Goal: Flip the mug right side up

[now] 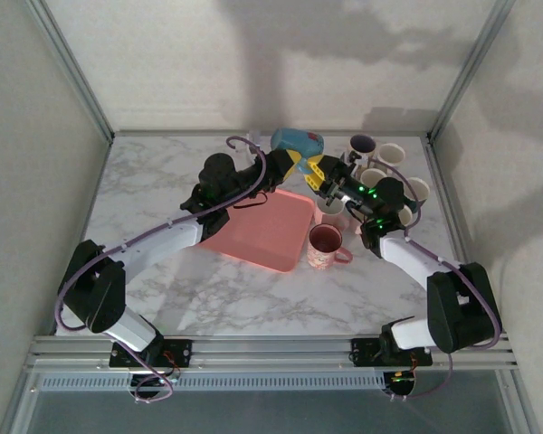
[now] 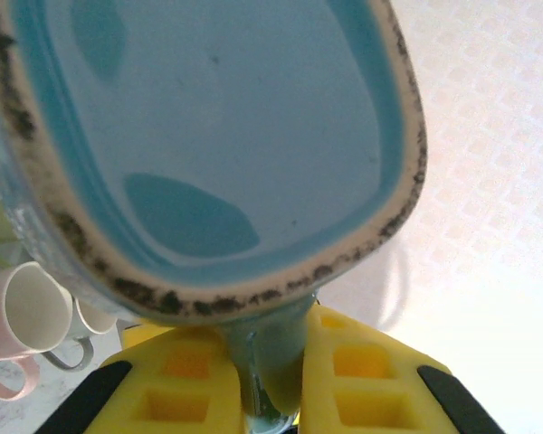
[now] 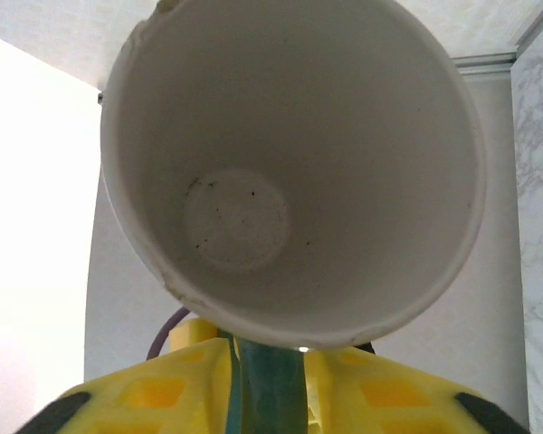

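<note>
The blue mug (image 1: 297, 142) hangs in the air over the back of the table, lying on its side between my two grippers. In the left wrist view I face its blue base (image 2: 226, 136) with a speckled unglazed ring. My left gripper (image 2: 267, 362) is shut on the mug's handle, yellow fingers (image 2: 172, 380) pressing both sides. The right wrist view looks into the mug's white inside (image 3: 290, 163). My right gripper (image 3: 267, 384) is closing on the teal handle from the mouth side. From above, the left gripper (image 1: 290, 163) and the right gripper (image 1: 315, 172) meet under the mug.
A pink tray (image 1: 262, 231) lies in the middle of the marble table. A pink mug (image 1: 326, 246) stands upright beside its right edge, another mug (image 1: 330, 210) just behind it. Several white mugs (image 1: 389, 154) crowd the back right corner, some also in the left wrist view (image 2: 36, 307).
</note>
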You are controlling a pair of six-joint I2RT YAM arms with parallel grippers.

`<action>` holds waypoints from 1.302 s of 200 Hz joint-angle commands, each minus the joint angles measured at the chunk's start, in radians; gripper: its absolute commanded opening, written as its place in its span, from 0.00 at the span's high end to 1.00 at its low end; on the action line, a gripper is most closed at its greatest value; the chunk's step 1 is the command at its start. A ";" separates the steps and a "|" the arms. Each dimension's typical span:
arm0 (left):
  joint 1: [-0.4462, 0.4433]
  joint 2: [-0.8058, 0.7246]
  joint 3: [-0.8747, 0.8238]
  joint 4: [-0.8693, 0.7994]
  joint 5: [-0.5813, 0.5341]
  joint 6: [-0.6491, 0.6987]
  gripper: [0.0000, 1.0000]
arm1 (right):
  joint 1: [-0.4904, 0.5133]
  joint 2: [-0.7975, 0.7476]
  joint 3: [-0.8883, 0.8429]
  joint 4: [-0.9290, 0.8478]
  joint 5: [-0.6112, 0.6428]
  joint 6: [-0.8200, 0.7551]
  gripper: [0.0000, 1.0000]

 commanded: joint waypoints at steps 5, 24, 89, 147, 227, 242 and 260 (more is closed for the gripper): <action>-0.010 -0.002 0.038 0.110 0.009 0.002 1.00 | 0.011 0.011 0.010 0.067 0.030 0.028 0.76; -0.012 0.001 0.038 0.110 0.009 0.001 1.00 | 0.012 0.013 0.005 0.068 0.037 0.033 0.79; -0.012 0.000 0.033 0.061 -0.016 -0.005 1.00 | 0.011 -0.012 0.010 0.068 0.042 -0.027 1.00; -0.011 -0.008 0.066 -0.136 -0.050 0.045 0.55 | 0.011 -0.073 0.052 -0.058 0.026 -0.193 1.00; 0.000 -0.079 0.142 -0.602 -0.147 0.305 0.41 | 0.000 -0.114 0.057 -0.125 0.027 -0.323 1.00; 0.011 -0.114 0.148 -0.668 -0.176 0.369 0.40 | -0.002 -0.143 0.065 -0.214 0.020 -0.380 1.00; 0.033 -0.178 0.154 -0.760 -0.239 0.477 0.40 | -0.005 -0.185 0.084 -0.366 0.002 -0.470 1.00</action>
